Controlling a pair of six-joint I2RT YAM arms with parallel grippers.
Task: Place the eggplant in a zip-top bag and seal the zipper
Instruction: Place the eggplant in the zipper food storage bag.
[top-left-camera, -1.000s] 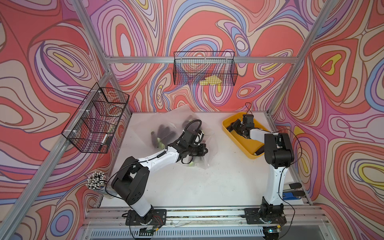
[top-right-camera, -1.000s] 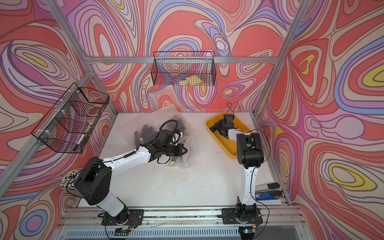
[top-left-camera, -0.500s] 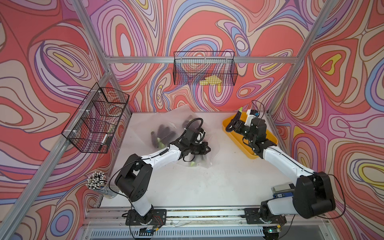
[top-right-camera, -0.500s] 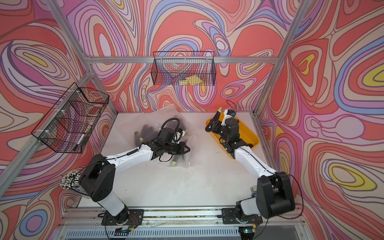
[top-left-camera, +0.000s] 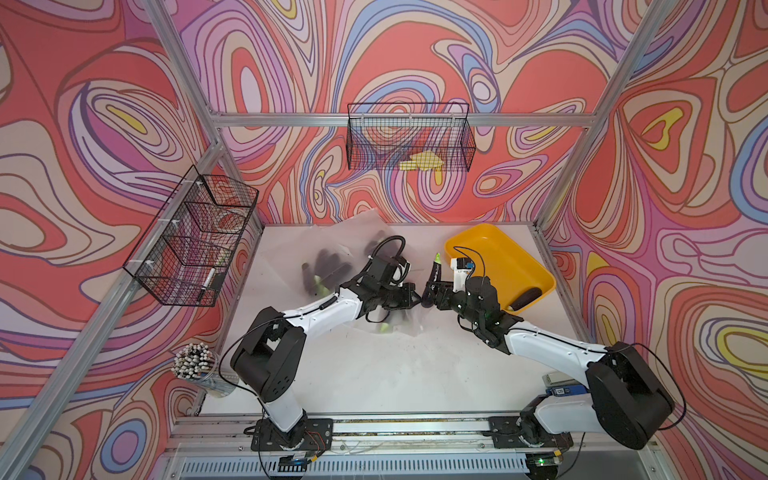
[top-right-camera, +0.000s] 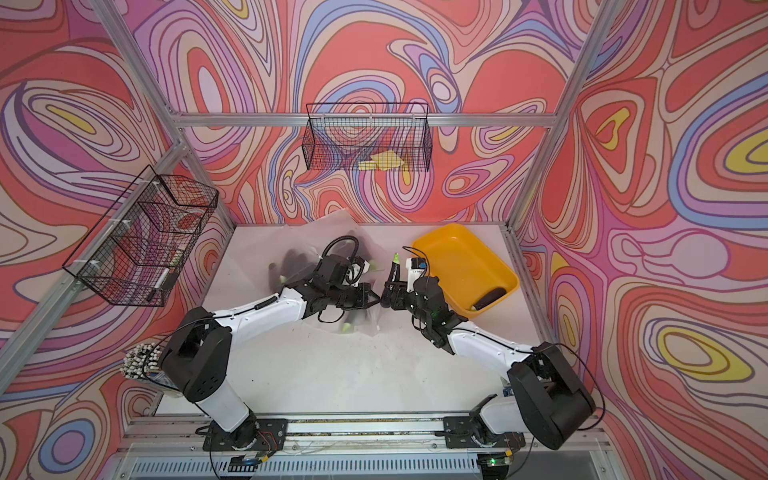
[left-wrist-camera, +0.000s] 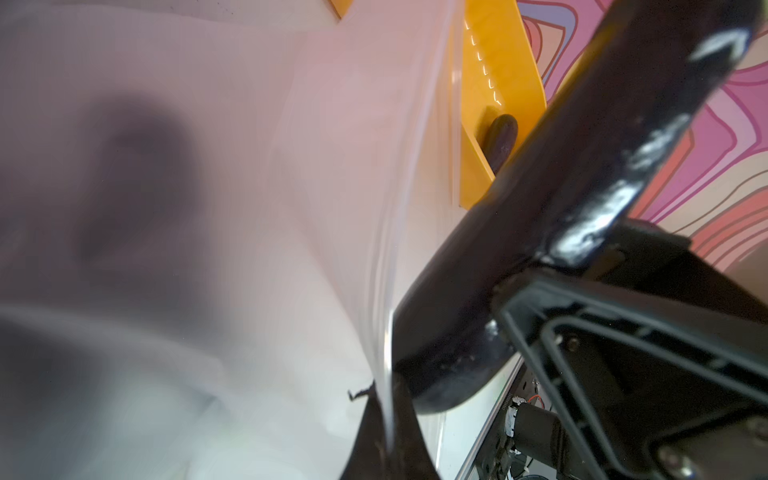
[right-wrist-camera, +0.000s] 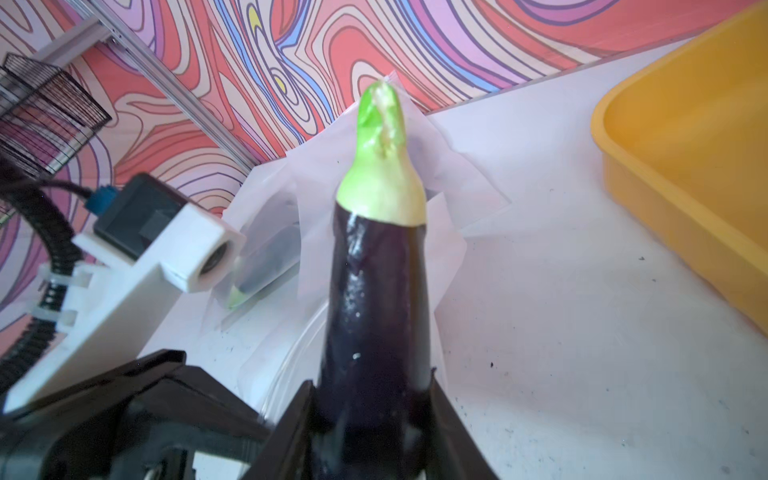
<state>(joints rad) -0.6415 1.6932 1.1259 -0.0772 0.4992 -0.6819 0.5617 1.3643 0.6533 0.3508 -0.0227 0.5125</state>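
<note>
Carrying the eggplant (right-wrist-camera: 374, 291), clamped near its dark lower end in the right hand (top-left-camera: 430, 291), with the green stem pointing up and away from the fingertips. Marks a clear change from a second ago: then reaching down into the yellow tray (top-left-camera: 494, 245), now swung clear of it and brought almost tip to tip with the left hand (top-left-camera: 413, 297). Leaves a spare eggplant (top-left-camera: 525, 298) lying in the tray, well behind the right hand. Keeps the left hand pinched fully together on the edge of the zip-top bag (left-wrist-camera: 332, 166), lifting that edge off the white surface (top-left-camera: 374, 374) and turning the mouth towards the right hand. Puts the eggplant's blunt end just beside the raised lip, still outside the bag. Means, judging from this, pick-up done and insertion next: pushing the blunt end past the lip ahead of the right hand, then releasing. Zipper apparently still unsealed.
</note>
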